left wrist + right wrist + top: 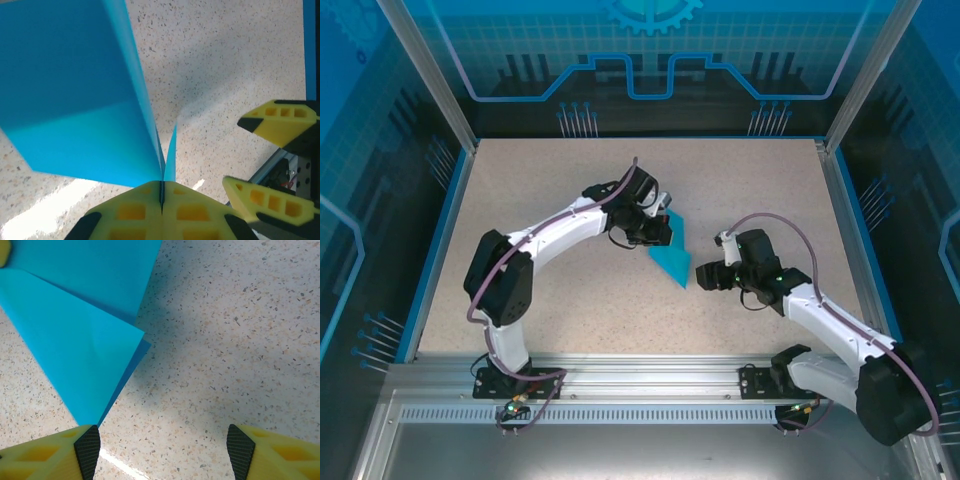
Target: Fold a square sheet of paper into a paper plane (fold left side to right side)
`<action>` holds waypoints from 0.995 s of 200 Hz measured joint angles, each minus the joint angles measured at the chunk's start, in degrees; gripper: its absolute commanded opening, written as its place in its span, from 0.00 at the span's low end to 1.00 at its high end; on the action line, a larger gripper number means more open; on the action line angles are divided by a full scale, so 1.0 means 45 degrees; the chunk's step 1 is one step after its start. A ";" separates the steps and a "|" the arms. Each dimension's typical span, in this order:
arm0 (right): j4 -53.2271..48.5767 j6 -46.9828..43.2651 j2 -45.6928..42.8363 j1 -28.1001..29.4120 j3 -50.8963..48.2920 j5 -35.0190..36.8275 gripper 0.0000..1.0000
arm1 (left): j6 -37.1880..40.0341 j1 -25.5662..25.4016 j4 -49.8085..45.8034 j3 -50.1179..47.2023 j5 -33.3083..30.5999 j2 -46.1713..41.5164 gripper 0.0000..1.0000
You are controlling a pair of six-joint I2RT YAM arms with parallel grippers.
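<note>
**Left tool pinches the folded paper**

The left tool [161,196] is clamped on one edge of the folded blue paper [75,90], which fans out from its tips above the speckled surface [225,60]. The paper's pointed end lies just beside one finger [88,450] of the right tool [165,446], whose fingers stand apart.

Free room and obstacles. The tabletop [550,190] is bare along its left, far and right parts, open to passage. At centre the blue paper [673,262] blocks the way, pinched in the closed left claw [161,192]; the left arm [560,228] arches over the left-centre. The right claw [163,446], jaws apart, stands just beside the paper's near tip, with bare tabletop between its fingers. A raised blue rim [438,240] and corner posts [425,70] bound the tabletop.
</note>
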 measured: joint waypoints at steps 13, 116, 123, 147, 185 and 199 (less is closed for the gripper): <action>-0.0010 0.0010 -0.0024 0.0000 -0.0049 0.0000 0.69 | -0.0087 0.0005 0.0078 0.0083 -0.0029 0.0452 0.03; 0.2433 0.0325 0.1647 0.1268 -0.0622 -0.0155 0.57 | -0.0661 0.0029 0.0189 0.0131 -0.0131 0.2390 0.03; 0.2628 0.0316 0.1967 0.1462 -0.0617 -0.0097 0.57 | -0.0661 0.0029 0.0185 0.0151 -0.0131 0.2390 0.03; 0.2997 0.0223 0.2997 0.2098 -0.0500 0.0306 0.56 | -0.0665 0.0029 0.0199 0.0204 -0.0126 0.2390 0.03; 0.3405 0.0180 0.4148 0.2555 -0.0131 0.0860 0.53 | -0.0767 0.0029 0.0189 0.0340 -0.0107 0.2390 0.03; 0.3502 0.0180 0.4473 0.2608 0.0019 0.1059 0.52 | -0.0826 0.0029 0.0194 0.0384 -0.0087 0.2390 0.03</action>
